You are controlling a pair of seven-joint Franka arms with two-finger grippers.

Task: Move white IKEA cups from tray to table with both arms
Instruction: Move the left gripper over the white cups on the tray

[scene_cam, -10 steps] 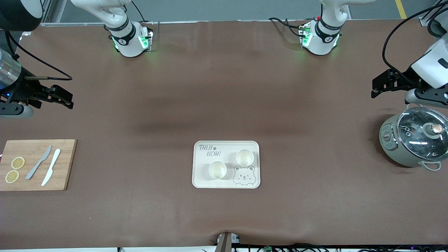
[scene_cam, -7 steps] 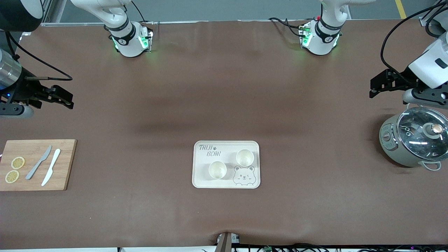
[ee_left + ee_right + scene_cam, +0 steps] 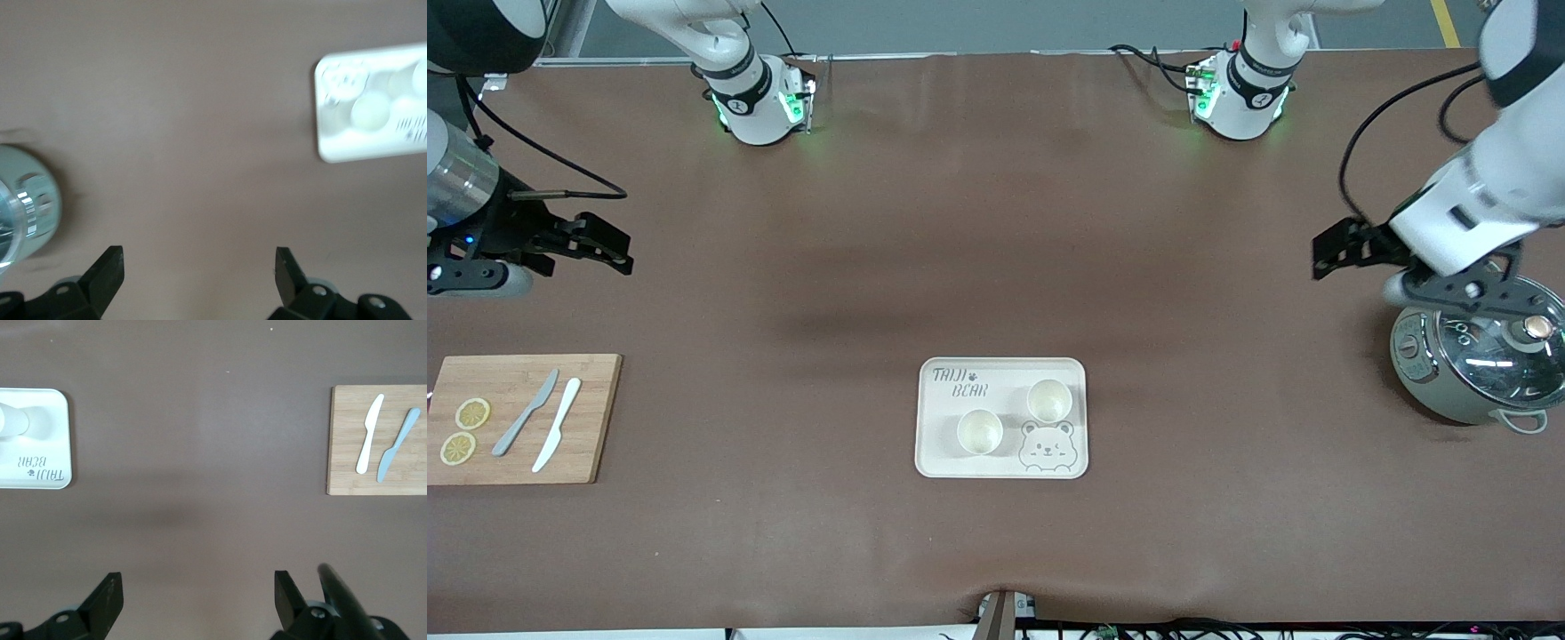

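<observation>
Two white IKEA cups stand upright on a cream bear tray (image 3: pixel 1003 377) in the middle of the table: one cup (image 3: pixel 979 431) nearer the front camera, the other cup (image 3: pixel 1048 400) beside it toward the left arm's end. My left gripper (image 3: pixel 1327 251) hangs open over bare table next to the pot, holding nothing. My right gripper (image 3: pixel 618 253) hangs open and empty over bare table at the right arm's end. The left wrist view shows its open gripper (image 3: pixel 199 267), the tray (image 3: pixel 333 150) and a cup (image 3: pixel 369 110). The right wrist view shows its open gripper (image 3: pixel 198 587), the tray (image 3: pixel 53 420) and a cup (image 3: pixel 13 420).
A grey pot with a glass lid (image 3: pixel 1485 356) stands at the left arm's end, partly under that arm's wrist. A wooden cutting board (image 3: pixel 520 418) with two knives and two lemon slices lies at the right arm's end. Both arm bases stand farthest from the front camera.
The left gripper has swung away from the table's end toward the middle, with its wrist now above the pot. The right gripper has shifted slightly toward the middle. The cups and tray have not moved.
</observation>
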